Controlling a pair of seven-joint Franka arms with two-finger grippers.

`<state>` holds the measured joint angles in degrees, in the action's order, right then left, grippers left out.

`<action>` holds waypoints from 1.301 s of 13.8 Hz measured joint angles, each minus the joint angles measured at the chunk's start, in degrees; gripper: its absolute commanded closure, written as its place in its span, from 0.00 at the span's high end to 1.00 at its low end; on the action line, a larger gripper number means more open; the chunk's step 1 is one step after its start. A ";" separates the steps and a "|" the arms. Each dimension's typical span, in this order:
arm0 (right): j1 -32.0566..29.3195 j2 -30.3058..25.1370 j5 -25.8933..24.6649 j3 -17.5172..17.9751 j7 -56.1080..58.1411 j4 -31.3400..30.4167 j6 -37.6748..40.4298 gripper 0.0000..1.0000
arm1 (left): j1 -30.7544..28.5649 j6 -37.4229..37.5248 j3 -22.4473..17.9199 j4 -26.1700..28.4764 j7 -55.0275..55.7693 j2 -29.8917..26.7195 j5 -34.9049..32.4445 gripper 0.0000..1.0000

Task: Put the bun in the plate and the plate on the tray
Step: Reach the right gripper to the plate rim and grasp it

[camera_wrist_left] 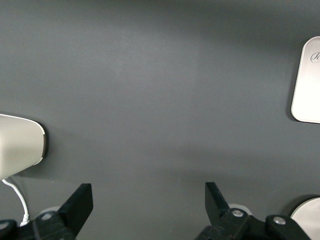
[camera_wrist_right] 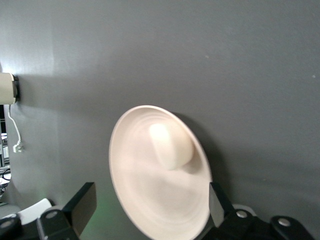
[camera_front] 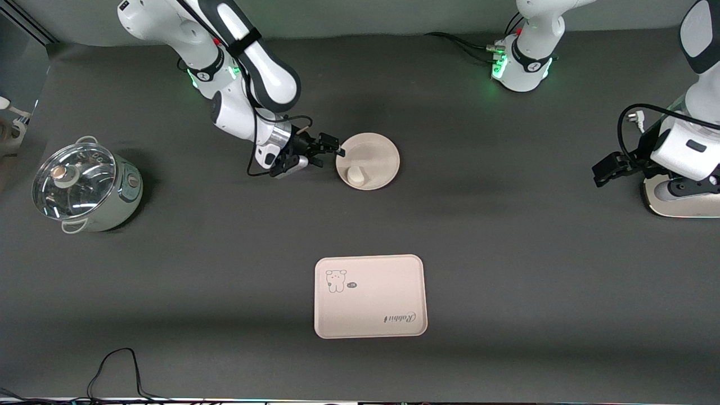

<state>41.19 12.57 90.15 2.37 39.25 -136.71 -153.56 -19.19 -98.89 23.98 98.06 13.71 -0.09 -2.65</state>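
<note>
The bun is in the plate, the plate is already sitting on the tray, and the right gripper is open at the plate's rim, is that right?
Not quite: the front view shows the plate resting on the table, farther from the camera than the tray, not on it. The bun is in the plate, and the right gripper is open at its rim.

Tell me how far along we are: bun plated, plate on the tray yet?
Done: the bun lies in the plate. In hand: the right gripper is open at the plate's rim, gripping nothing. Left: the plate sits on the table, farther from the front camera than the bare tray. The left gripper waits open.
</note>
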 measured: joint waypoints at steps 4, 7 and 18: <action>-1.01 3.12 4.31 -0.83 4.89 0.09 -0.85 0.95 | 0.00 -0.02 -0.03 0.38 -0.11 1.33 0.00 1.00; 2.40 3.61 11.82 -0.58 5.53 0.30 -3.16 0.94 | 0.01 -0.04 -0.06 0.37 -0.11 1.78 0.00 1.00; 5.70 8.77 24.64 -0.38 13.60 2.86 -6.18 0.71 | 0.36 -0.52 0.13 0.37 -0.13 3.17 0.03 1.00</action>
<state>46.89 21.33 114.78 1.99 52.85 -133.85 -159.74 -18.83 -99.41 24.12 98.43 13.58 3.08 -2.62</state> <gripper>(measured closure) 0.225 0.000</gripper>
